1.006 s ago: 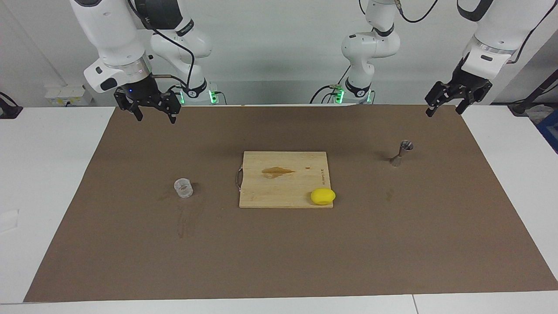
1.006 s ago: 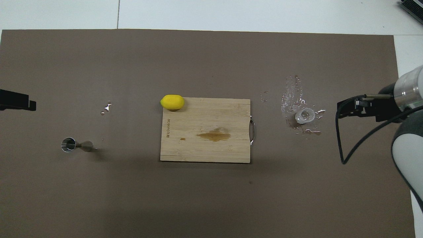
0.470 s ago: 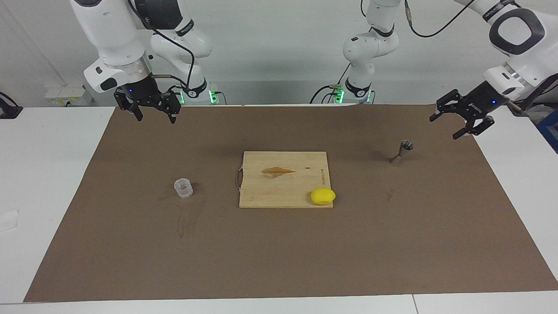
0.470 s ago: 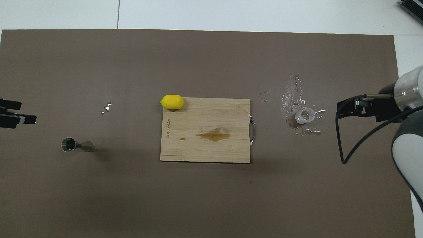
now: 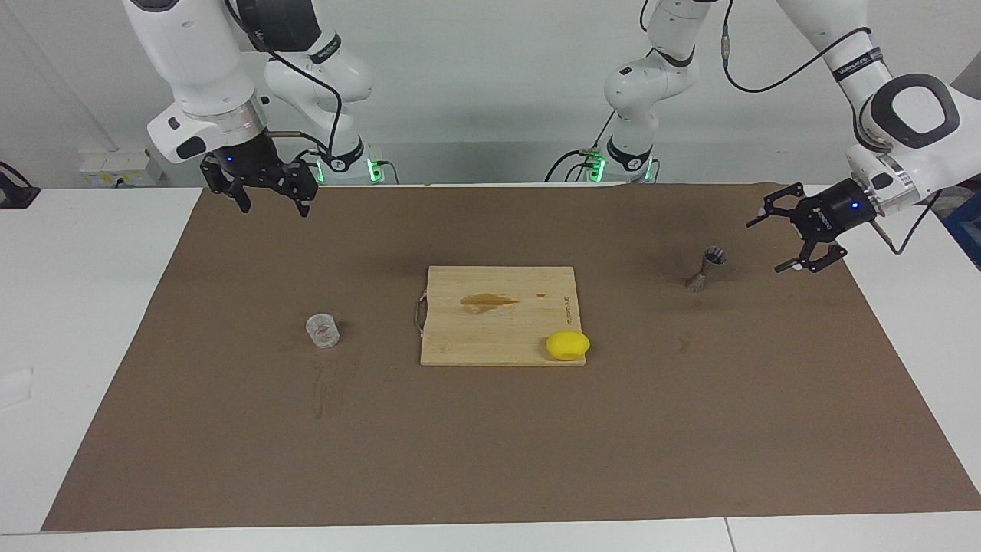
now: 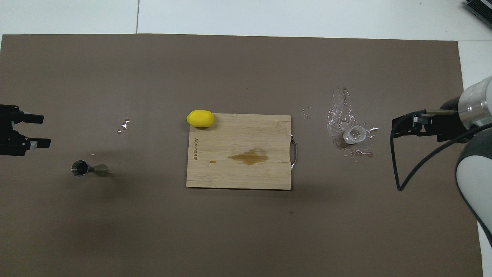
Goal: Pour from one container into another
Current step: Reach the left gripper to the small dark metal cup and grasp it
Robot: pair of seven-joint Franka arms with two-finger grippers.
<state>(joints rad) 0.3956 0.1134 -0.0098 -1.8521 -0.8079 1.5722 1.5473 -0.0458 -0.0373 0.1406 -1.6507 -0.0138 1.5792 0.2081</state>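
Observation:
The clear glass tumbler (image 5: 323, 330) stands on the brown mat toward the right arm's end, in a patch of spilled drops; it also shows in the overhead view (image 6: 354, 134). The steel hourglass jigger (image 5: 706, 269) stands on the mat toward the left arm's end, also seen from overhead (image 6: 89, 168). My left gripper (image 5: 769, 244) is open and empty, turned sideways, high over the mat's edge beside the jigger and apart from it; the overhead view shows it too (image 6: 43, 130). My right gripper (image 5: 274, 208) is open and empty, waiting over the mat's corner by its base.
A wooden cutting board (image 5: 498, 326) with a brown stain lies mid-table between the two containers. A yellow lemon (image 5: 568, 345) rests on its corner away from the robots. Spilled drops (image 6: 340, 111) glisten around the tumbler. A small wet spot (image 6: 123, 125) lies near the jigger.
My left gripper has come down and turned sideways, moving in toward the jigger. The right arm, the tumbler and the jigger have not moved.

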